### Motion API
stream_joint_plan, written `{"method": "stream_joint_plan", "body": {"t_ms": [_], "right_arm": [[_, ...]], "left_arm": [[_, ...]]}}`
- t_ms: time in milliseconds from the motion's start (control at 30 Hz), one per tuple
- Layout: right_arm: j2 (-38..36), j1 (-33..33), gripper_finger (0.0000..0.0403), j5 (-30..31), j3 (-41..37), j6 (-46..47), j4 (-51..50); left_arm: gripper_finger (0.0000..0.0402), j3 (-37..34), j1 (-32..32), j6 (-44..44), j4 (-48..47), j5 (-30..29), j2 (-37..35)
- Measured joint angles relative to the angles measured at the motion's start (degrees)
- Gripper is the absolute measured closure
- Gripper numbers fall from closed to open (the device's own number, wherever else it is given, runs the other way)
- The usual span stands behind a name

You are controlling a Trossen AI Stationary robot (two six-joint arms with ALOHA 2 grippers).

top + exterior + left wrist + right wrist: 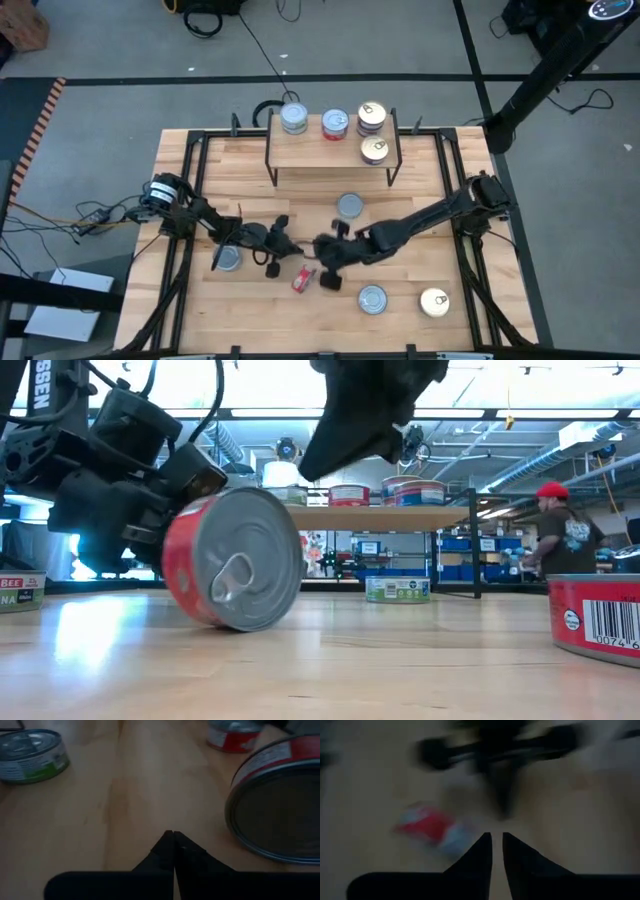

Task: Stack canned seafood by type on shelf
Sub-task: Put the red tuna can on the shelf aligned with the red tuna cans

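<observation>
Mid-table, red-labelled tin tilted on edge, left gripper fingers pressed together beside it; right gripper fingers slightly parted, empty

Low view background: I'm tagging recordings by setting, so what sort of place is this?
Probably a workshop or robotics lab, not a home. Behind the wooden table are exposed ceiling pipes, blue storage racks, and a person in a red cap; the high view shows grey floor with loose cables.

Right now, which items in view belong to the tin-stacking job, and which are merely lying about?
Job: tilted red-labelled round tin; silver-blue flat tins; gold-topped tin; light-wood shelf on black wire legs.
Lying about: black cables on grey floor; person in red cap.
</observation>
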Motion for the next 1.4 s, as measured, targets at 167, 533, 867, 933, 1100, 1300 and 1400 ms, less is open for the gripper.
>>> {"method": "stream_joint_plan", "body": {"t_ms": [167,533,867,933,1100,1300,1400], "right_arm": [[4.81,3.42,0.0391,-7.20,-0.10,-0.44,4.95],[11.80,2.70,0.0394,4.36,-0.11,-1.01,15.58],[7.20,-1.01,0.0370,12.07,-0.11,-1.50,13.06],[6.36,-0.96,0.0355,8.86,-0.11,-0.28,13.20],[6.19,0.68,0.0290,2.77,-0.11,2.55,15.54],[6.19,2.99,0.0195,4.44,-0.11,4.28,19.48],[6.66,3.64,0.0163,5.51,-0.07,5.17,21.38]], "left_arm": [[0.0396,-4.18,0.00,-0.27,4.01,4.60,-3.80],[0.0396,-12.23,0.02,-0.15,5.29,10.27,-11.50],[0.0396,-13.01,0.04,0.03,5.21,15.62,-11.45],[0.0396,-13.01,0.07,0.03,5.25,15.61,-11.45],[0.0396,-13.01,0.07,0.03,5.25,15.58,-11.45],[0.0396,-12.94,0.07,0.03,5.58,14.39,-11.42],[0.0396,-12.94,0.07,-0.17,5.55,13.89,-11.42]]}}
